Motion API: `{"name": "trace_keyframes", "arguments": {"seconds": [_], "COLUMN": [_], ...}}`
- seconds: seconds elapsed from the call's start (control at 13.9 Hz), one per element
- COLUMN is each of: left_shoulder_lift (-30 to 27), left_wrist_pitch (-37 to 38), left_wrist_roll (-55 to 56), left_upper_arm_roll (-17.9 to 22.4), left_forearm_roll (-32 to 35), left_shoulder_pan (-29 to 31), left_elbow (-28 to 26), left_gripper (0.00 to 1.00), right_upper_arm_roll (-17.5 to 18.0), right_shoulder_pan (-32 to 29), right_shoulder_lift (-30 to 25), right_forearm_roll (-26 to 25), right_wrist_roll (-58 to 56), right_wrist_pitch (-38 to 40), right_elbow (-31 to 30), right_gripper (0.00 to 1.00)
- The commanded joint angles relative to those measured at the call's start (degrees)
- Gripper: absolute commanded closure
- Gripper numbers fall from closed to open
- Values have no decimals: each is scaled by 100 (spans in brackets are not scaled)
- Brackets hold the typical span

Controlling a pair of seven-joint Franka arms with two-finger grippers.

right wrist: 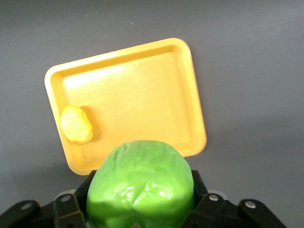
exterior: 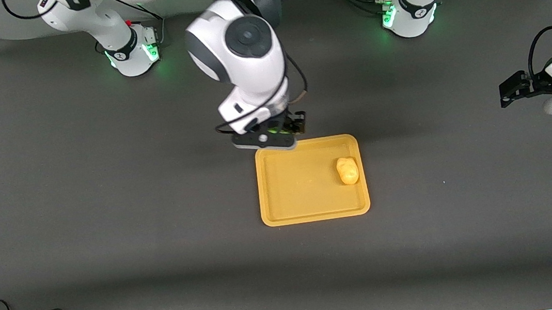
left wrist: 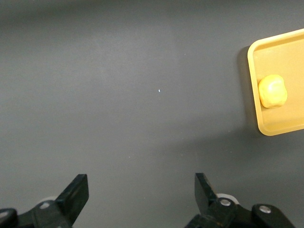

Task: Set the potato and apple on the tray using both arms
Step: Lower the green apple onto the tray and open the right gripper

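Front view: the right gripper point(exterior: 288, 132) hangs over the rim of the flat yellow-orange plastic tray point(exterior: 287, 211); released here, its load may roll off onto the table. The lumpy yellow potato point(exterior: 347, 170) lies on the tray toward the left arm's end.

Left wrist view: the left gripper point(left wrist: 141, 195) waits wide open, empty, over bare table.

Right wrist view: the right gripper's fingers clamp the round green apple point(right wrist: 140, 190), the tray just ahead

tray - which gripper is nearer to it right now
Right. The right gripper, shut on the apple, hangs over the tray rim nearest the robot bases; the open left gripper waits toward the left arm's table end.
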State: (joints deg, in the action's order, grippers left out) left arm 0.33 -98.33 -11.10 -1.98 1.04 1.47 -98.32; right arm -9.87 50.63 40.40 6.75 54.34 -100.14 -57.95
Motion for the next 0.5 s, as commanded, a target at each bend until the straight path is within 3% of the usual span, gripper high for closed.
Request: {"name": "trace_keyframes", "arguments": {"seconds": [0.0, 0.43], "left_shoulder_lift": [-7, 55], "left_wrist_pitch": [139, 51], "left_wrist_roll": [-59, -23], "left_upper_arm_roll": [-39, -39], "left_forearm_roll": [10, 10], "left_shoulder_pan": [47, 55], "left_elbow": [103, 77], "left_gripper": [1, 1], "right_upper_arm_roll": [29, 29], "right_shoulder_pan": [61, 61], "right_shoulder_lift": [573, 1733], "right_forearm_roll": [-59, -77], "right_wrist_roll": [86, 77], "right_wrist_pitch": [-469, -1893], "right_elbow": [285, 267], "right_gripper": [44, 44]}}
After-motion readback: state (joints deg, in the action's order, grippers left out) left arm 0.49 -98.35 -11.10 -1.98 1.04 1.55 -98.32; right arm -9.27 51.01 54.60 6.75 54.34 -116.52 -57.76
